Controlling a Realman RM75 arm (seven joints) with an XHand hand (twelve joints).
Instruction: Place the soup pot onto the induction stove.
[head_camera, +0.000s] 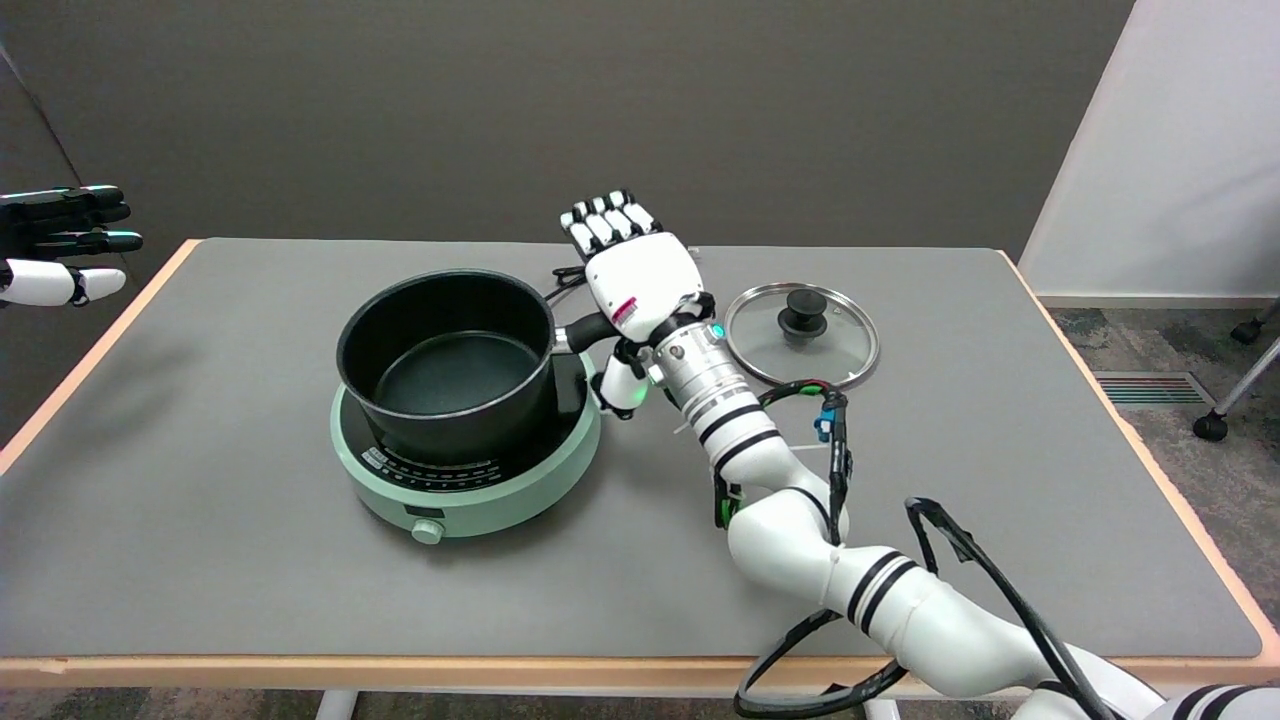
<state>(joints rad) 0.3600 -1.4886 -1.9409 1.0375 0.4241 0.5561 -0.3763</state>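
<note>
From the head view, I judge the soup pot (447, 365) rigid and fairly heavy, best taken by its side handle (588, 332). It is black, lidless, sitting on the green induction stove (470, 480). My right hand (640, 285) lies over that handle with fingers extended; grip unclear.

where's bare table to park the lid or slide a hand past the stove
Bare mat lies in front of the induction stove toward the near edge, and all along the left side. A free patch also sits right of the glass lid. Crowded: between the soup pot and lid, where the right robot hand hangs over the pot handle.
</note>
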